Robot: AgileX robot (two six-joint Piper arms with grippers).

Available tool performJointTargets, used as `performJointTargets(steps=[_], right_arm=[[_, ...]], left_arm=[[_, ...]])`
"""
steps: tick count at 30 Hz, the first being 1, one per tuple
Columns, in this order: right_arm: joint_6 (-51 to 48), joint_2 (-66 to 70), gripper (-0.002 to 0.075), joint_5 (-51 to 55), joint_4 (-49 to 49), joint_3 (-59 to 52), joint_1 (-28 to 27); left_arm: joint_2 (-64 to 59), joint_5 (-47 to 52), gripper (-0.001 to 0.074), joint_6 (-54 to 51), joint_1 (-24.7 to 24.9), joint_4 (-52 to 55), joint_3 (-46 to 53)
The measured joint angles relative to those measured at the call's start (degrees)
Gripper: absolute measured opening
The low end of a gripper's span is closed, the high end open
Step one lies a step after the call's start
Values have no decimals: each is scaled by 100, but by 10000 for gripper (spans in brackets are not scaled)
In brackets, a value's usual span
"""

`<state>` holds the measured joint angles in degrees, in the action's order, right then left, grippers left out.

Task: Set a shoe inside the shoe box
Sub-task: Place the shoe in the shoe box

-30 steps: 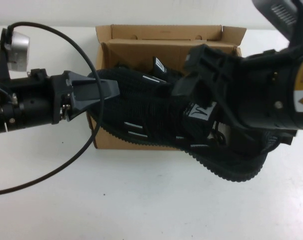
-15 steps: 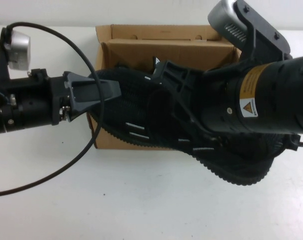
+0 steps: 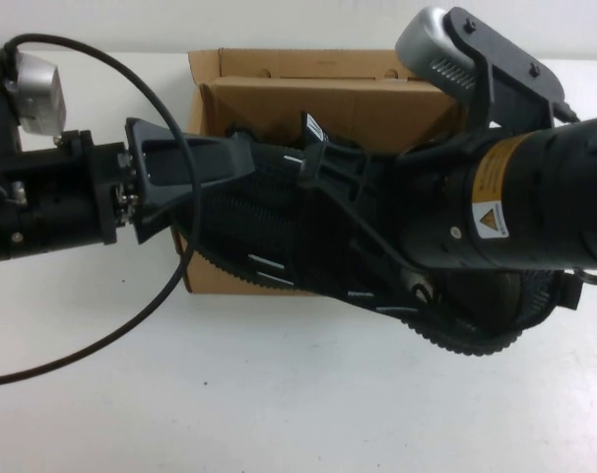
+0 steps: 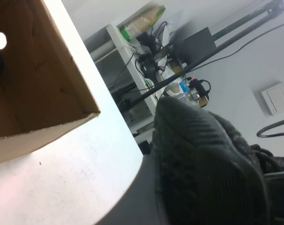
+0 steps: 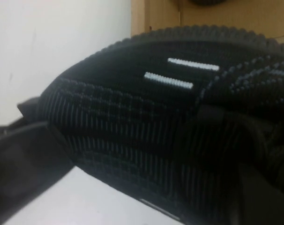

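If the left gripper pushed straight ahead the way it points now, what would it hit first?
Most likely the black ribbed sneaker: the open left gripper already points into its toe above the brown cardboard box. The right gripper lies beyond, though depth is unclear.

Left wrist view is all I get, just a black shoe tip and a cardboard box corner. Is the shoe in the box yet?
Observer: Not fully. The shoe lies slantwise across the box's near wall, one end out over the table.
Operator: Where's the right gripper?
Observer: The right gripper is down on the shoe's middle, fingers shut. Whether it pinches anything is hidden.
Operator: And the left?
Observer: The left gripper is at the shoe's left end, fingers open.
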<state>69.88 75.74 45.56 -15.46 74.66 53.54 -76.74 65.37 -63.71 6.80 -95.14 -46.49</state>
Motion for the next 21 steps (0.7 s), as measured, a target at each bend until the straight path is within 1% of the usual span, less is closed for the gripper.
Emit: performJointTargets(steps=[3, 6, 10, 13, 14, 15, 16, 17, 19, 20, 21], right_arm=[[-185, -93, 0, 126, -44, 0, 0], [-217, -271, 0, 375, -195, 0, 0], [-231, -534, -1, 692, -600, -2, 0], [-231, -695, -1, 729, -926, -2, 0], [-231, -721, -1, 710, -966, -2, -13], [-267, -746, -1, 674, -976, -2, -29], [-360, -756, -1, 614, -896, -2, -97], [-506, -757, -1, 516, -761, -2, -179], [-862, -757, -1, 257, -412, -2, -403], [-1048, -746, -1, 125, -188, -2, -545], [-1230, -739, -1, 23, 57, -2, -679]], left_arm=[[0, 0, 669, 0, -71, 0, 0], [0, -73, 670, -12, -293, -21, 0], [0, -108, 670, -12, -576, -45, 0], [0, -52, 670, -12, -756, -45, 0], [0, -24, 664, -22, -805, -45, 0], [0, 3, 638, -75, -837, -29, 0], [0, 37, 598, -156, -875, 4, 0], [0, 83, 520, -240, -922, 67, 0], [0, 132, 323, -386, -1021, 219, -27], [0, 146, 212, -451, -1079, 307, -66], [0, 158, 139, -499, -1141, 360, -98]])
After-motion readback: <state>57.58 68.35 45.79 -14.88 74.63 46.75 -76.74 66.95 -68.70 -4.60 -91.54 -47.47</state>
